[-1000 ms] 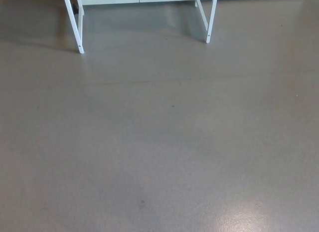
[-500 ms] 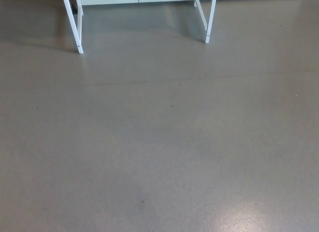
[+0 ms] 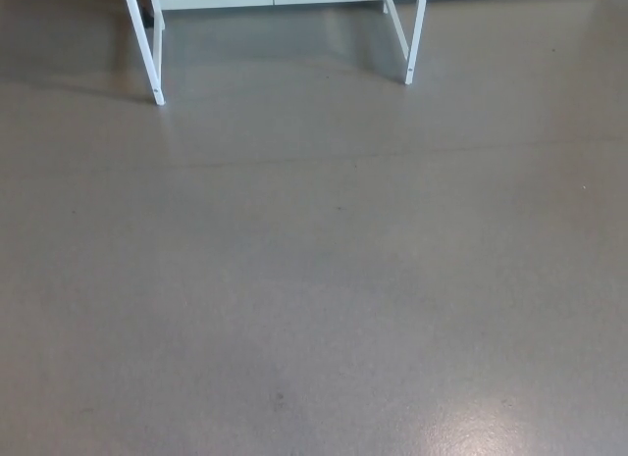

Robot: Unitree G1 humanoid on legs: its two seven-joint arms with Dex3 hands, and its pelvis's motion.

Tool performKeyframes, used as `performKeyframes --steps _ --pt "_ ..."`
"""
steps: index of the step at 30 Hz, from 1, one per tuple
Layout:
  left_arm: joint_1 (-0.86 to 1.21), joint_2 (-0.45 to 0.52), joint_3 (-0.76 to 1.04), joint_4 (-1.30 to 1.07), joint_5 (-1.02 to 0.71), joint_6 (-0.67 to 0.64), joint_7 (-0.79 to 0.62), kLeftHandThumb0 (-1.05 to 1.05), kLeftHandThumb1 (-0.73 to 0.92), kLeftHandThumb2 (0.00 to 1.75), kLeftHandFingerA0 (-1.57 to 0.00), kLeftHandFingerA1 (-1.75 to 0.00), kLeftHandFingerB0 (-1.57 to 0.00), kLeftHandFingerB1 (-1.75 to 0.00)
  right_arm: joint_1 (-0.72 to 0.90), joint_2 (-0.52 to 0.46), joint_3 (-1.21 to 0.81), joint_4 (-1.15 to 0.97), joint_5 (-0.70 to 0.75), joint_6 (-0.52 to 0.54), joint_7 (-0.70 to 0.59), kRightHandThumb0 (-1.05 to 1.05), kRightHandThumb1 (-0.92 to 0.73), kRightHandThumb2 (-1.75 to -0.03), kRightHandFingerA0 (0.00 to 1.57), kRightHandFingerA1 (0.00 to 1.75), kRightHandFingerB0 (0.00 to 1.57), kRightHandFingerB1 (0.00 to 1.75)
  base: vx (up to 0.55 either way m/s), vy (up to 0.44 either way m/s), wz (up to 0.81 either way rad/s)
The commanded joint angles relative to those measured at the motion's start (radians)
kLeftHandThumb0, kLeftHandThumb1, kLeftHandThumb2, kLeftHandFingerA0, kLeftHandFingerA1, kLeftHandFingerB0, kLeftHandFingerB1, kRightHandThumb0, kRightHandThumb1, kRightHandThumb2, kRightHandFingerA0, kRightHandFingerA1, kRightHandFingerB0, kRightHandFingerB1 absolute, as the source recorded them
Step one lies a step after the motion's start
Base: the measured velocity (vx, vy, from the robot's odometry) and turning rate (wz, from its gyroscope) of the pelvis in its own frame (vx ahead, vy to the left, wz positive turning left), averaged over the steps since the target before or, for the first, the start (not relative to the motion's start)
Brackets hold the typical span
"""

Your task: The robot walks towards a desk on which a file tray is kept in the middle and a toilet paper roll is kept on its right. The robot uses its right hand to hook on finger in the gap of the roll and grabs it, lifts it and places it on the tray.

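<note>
Floor: bare grey floor (image 3: 314, 309) fills nearly the whole head view.
Desk: only two white legs show, the left leg (image 3: 147, 49) and the right leg (image 3: 415, 39), well ahead at the top edge.
Tray and roll: neither is visible; presumably on the desktop above the frame.
Hands: both out of view, so their opening and any hold cannot be told.
Stage: approach, judged barely begun.
Risk: a drifting walk could end off-centre, leaving the roll beyond the right hand's reach, or bump the legs.

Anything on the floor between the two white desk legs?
No. In the head view, only bare grey floor lies between the left leg and the right leg.
</note>
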Motion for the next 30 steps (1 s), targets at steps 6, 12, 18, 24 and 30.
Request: performKeyframes --steps 6,12,18,24,30 --pt "-0.005 0.016 0.007 0.001 -0.017 0.062 -0.017 -1.05 0.72 1.2 -0.11 -0.75 -0.15 -0.69 -0.007 -0.021 -0.006 0.015 -0.004 -0.018 -0.007 -0.74 -0.83 -0.65 0.18 0.43 0.02 0.23 0.0 0.0 0.0" --pt "0.012 0.019 0.017 -0.064 -0.035 0.13 -0.051 -0.99 0.92 0.68 0.0 -0.81 -0.03 -0.69 0.0 -0.028 0.005 -0.007 -0.013 -0.006 -0.004 -0.8 -0.65 -1.02 0.19 0.53 0.05 0.17 0.02 -0.006 0.02" --pt "0.015 0.021 0.01 -0.084 -0.032 0.158 -0.052 -1.01 0.92 0.68 0.0 -0.79 -0.02 -0.68 0.01 -0.031 0.0 -0.025 -0.002 -0.004 0.019 -0.77 -0.65 -0.99 0.11 0.51 0.03 0.2 0.0 -0.039 0.17" --pt "0.031 0.02 0.005 -0.113 -0.031 0.166 -0.05 -1.03 0.92 0.7 0.0 -0.79 -0.04 -0.69 0.014 -0.028 -0.004 -0.037 0.003 0.012 0.015 -0.78 -0.65 -1.0 0.12 0.52 0.03 0.2 0.1 0.104 -0.09" --pt "0.018 0.021 -0.009 -0.083 -0.016 0.15 -0.035 -1.05 0.72 1.22 -0.08 -0.73 -0.11 -0.68 0.016 -0.024 -0.003 -0.019 -0.003 -0.029 -0.007 -0.79 -0.65 -1.02 0.17 0.54 0.05 0.2 0.24 0.236 0.14"
